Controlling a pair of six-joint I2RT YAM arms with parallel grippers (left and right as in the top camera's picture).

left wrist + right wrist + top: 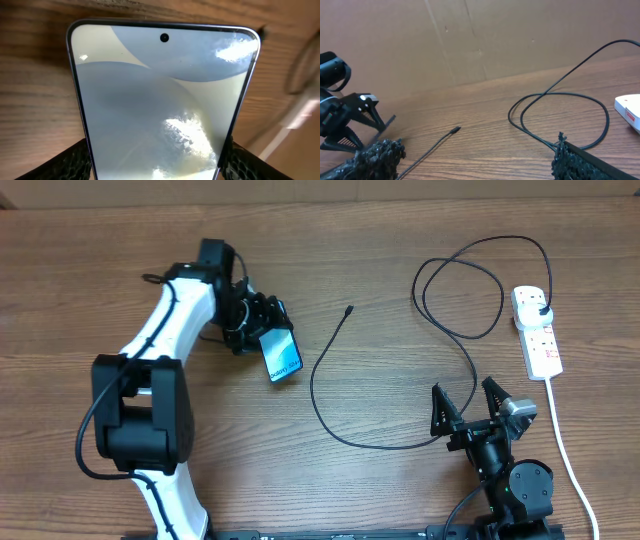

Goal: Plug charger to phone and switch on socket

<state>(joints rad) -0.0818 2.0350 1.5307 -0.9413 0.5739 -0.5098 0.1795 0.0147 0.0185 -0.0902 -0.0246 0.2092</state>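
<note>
The slick, fragile phone [160, 105] sat clamped by its edges in the left pincer [266, 326], while the limp charger [312, 385] lay looped ahead of the wide-spread right pincer [463, 388], its stiff connector tip [348, 310] the likely handhold.

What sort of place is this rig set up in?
Probably a robotics lab bench, not a home: wooden table backed by a cardboard wall, with a phone, charger cable and power strip as props.
</note>
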